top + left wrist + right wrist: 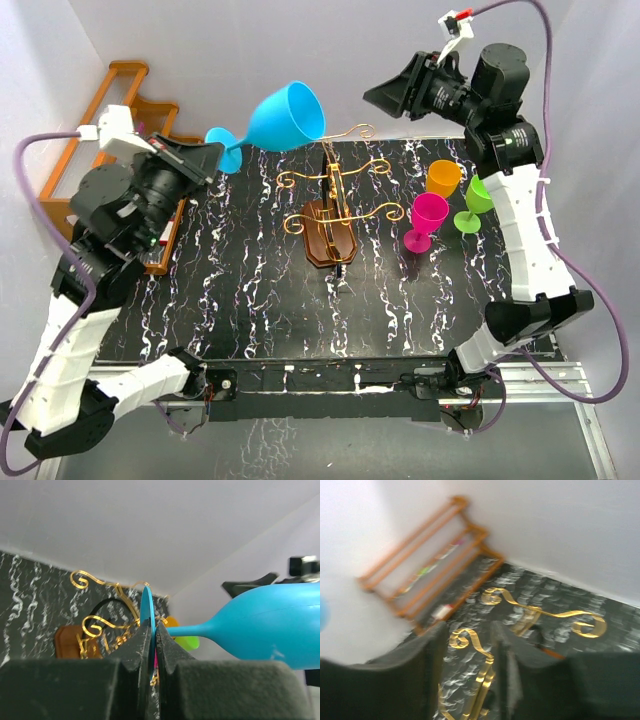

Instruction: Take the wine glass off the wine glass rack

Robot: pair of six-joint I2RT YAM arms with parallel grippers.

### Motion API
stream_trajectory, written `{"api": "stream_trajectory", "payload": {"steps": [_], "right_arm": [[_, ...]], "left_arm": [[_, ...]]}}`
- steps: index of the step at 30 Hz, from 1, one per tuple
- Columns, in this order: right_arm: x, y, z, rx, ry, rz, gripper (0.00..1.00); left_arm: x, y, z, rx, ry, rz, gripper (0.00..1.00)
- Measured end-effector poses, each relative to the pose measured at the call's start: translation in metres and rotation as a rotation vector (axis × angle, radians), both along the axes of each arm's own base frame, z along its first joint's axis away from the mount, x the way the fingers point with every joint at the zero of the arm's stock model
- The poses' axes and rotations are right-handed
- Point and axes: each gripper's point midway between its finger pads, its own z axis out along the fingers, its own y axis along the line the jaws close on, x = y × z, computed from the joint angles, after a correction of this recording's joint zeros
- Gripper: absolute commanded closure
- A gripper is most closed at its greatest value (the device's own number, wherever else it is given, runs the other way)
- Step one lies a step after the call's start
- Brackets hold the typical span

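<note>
My left gripper [217, 152] is shut on the thin foot of a blue wine glass [290, 115] and holds it on its side in the air, left of and above the wine glass rack [328, 235]. The rack has a brown wooden base with cut corners and curly gold wire arms, and no glass hangs on it. In the left wrist view my gripper [152, 645] pinches the foot disc; the blue glass [270, 625] points right and the rack [95, 630] is beyond it. My right gripper [385, 95] is open and empty, high above the rack's back. Its wrist view is blurred; the gripper [470, 670] frames the rack's gold arms [475, 645].
Orange [443, 180], pink [428, 215] and green [478, 195] wine glasses stand on the black marbled table [240, 300] right of the rack. An orange-brown slatted shelf [130, 95] stands at the back left against the wall, also in the right wrist view [435, 560].
</note>
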Motion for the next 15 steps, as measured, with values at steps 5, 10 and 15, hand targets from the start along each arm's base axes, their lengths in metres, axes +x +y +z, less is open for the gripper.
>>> {"api": "stream_trajectory", "payload": {"steps": [5,10,15], "right_arm": [[-0.055,0.030,0.011,0.170,0.063,0.334,0.49],[-0.089,0.035,0.024,0.179,0.045,0.471,0.51],[-0.100,0.032,0.021,0.142,0.045,0.468,0.52]], "left_arm": [[0.018,-0.020,-0.039,0.136,0.095,-0.052,1.00],[0.032,-0.041,-0.061,0.221,0.152,-0.120,1.00],[0.035,-0.052,-0.061,0.237,0.148,-0.165,1.00]]}}
